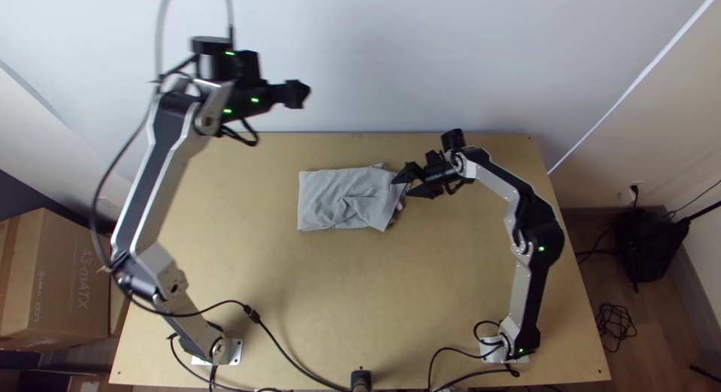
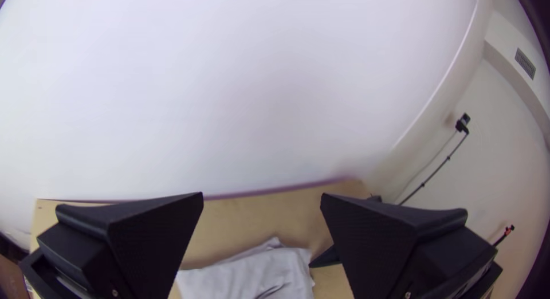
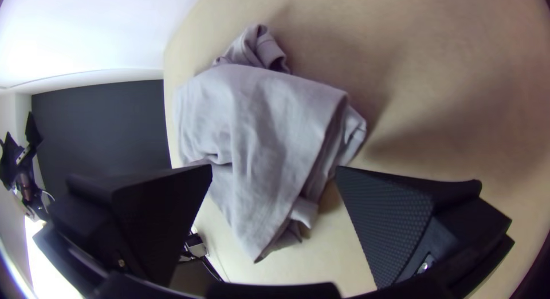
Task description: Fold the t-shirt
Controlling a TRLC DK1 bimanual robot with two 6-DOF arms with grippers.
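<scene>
- The t-shirt (image 1: 323, 200) lies folded into a rumpled oblong on the far half of the table (image 1: 300, 309), near the middle.
- Its long axis runs left to right; the squarer end points left, and a loose corner at the right end points toward the near edge.
- Left gripper (image 1: 302, 94), up beyond the far edge: fingers spread.
- Right gripper (image 1: 402, 188), by the shirt's right end: fingers wide apart.

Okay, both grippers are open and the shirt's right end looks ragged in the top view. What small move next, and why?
I'd probably ease the right gripper down and close it on that ragged end: its open fingers are already there, and layers of the t-shirt stick out unevenly, while the opposite edge lies fairly straight. The left gripper is well away.
</scene>
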